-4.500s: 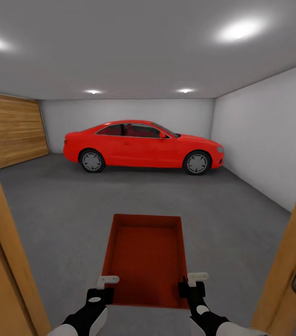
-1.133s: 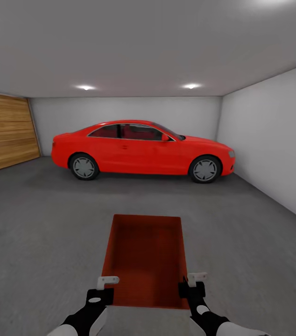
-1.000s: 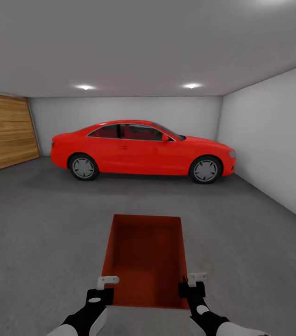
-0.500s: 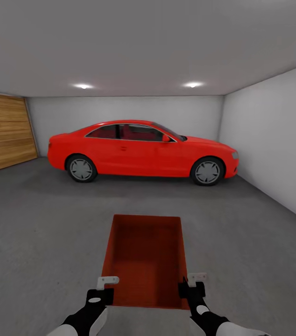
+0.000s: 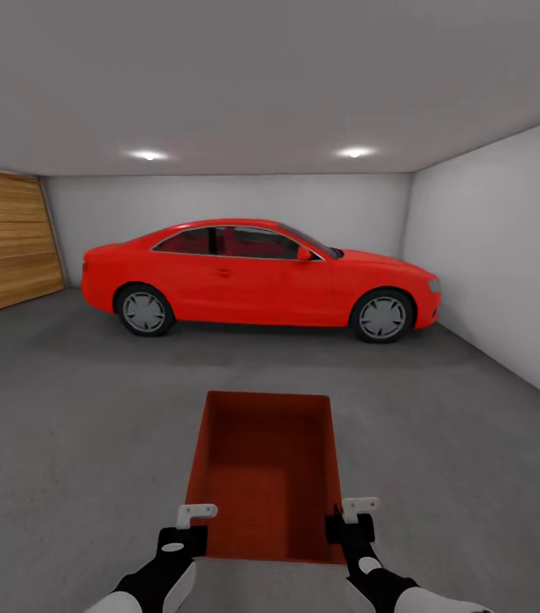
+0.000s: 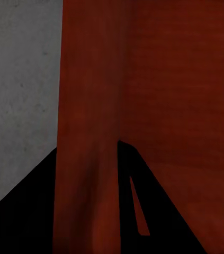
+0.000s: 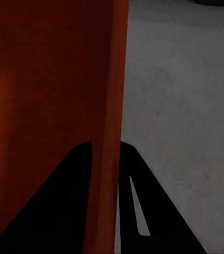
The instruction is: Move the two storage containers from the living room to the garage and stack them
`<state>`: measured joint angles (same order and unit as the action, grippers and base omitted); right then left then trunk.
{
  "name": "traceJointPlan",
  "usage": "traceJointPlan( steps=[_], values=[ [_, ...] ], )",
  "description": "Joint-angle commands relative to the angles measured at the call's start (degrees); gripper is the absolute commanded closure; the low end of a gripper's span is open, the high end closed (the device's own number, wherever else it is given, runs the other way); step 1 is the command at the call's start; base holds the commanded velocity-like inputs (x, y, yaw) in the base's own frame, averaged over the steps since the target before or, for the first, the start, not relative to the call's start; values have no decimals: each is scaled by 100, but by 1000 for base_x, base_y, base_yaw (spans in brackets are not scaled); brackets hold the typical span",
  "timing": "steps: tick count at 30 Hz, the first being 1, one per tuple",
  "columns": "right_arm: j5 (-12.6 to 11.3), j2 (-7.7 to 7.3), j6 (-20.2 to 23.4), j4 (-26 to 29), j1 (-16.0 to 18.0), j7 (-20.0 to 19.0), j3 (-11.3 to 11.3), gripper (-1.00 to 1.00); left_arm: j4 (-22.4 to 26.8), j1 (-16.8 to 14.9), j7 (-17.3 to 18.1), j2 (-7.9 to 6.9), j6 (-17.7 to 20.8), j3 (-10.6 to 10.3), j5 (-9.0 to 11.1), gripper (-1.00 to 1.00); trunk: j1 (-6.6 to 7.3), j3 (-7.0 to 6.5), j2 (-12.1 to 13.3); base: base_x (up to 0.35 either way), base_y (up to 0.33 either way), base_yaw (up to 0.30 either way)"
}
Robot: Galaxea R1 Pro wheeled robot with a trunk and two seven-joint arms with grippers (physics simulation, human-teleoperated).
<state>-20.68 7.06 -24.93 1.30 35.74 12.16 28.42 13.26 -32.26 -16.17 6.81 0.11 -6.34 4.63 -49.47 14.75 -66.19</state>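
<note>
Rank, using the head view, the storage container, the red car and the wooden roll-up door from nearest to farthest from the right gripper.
1. Storage container: its right wall sits in the right gripper.
2. Red car: straight ahead, across the floor.
3. Wooden roll-up door: far left wall, farther off than the car.

A home garage: a red car (image 5: pixel 261 274) stands on grey concrete floor (image 5: pixel 66 409), beside a wooden roll-up door (image 5: pixel 6 243) and plain white walls (image 5: pixel 500 264).
</note>
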Motion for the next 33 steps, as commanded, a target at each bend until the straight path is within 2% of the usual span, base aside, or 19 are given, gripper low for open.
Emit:
traceJointPlan(
  steps=[1,15,33],
  values=[
    [-126,3,-275,4,12,58,-434,100,-104,1,-62,-5,6,2,90,100,-4,7,-4,321,0,0],
    [-104,6,-284,4,11,58,-428,100,-104,1,-62,-5,6,2,90,100,-4,7,-4,321,0,-17],
    [-130,0,-284,8,11,58,-434,100,-104,1,-62,-5,6,2,88,100,-4,7,-4,321,0,-272]
  ],
)
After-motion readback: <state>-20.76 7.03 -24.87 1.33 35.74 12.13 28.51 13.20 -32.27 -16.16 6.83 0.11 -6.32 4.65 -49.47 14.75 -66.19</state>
